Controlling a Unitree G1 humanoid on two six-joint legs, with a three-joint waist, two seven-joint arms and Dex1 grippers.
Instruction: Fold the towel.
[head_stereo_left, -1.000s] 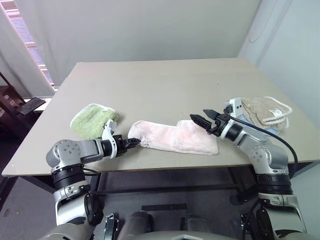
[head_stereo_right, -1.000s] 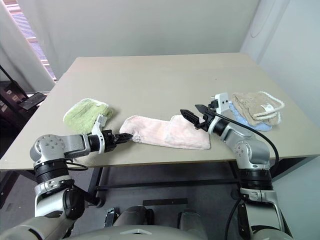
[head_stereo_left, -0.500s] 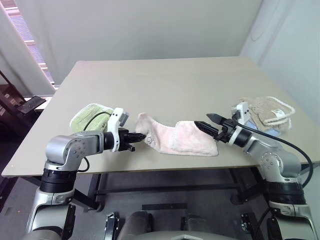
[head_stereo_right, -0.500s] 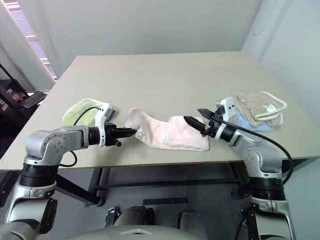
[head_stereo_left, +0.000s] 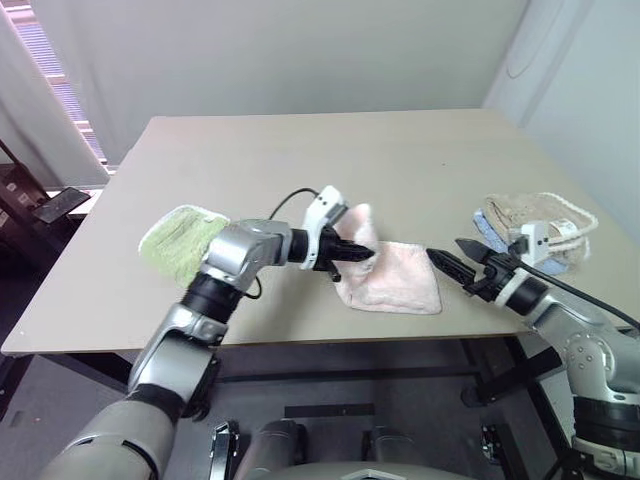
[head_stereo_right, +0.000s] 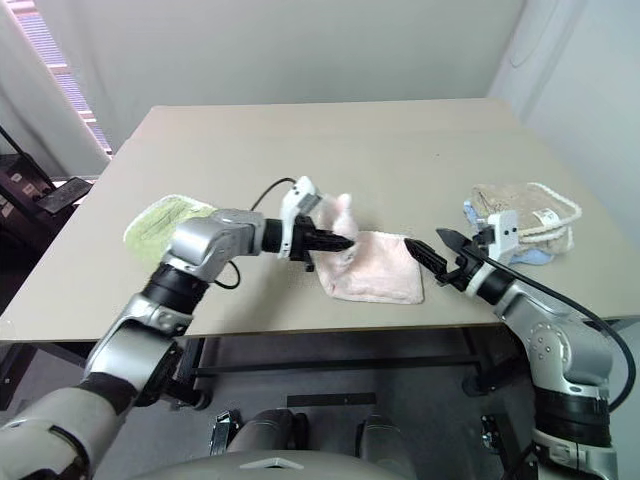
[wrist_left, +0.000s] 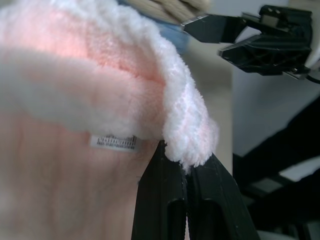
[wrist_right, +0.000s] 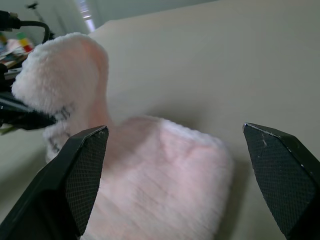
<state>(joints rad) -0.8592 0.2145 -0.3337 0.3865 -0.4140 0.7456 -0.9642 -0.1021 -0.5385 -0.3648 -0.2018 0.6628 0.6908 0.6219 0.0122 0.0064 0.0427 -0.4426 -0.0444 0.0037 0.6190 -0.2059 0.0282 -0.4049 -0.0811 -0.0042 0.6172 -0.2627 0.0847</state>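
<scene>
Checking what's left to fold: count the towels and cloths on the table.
3, maybe 4. The pink towel at the near middle, the green cloth at the left, the beige towel at the right with something pale blue peeking from under it.

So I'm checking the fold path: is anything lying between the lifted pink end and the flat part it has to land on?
Nothing visible does. The left gripper holds the towel by its raised end, directly over the flat half. The right gripper, jaws open, sits just off the towel's right edge, not over it.
</scene>
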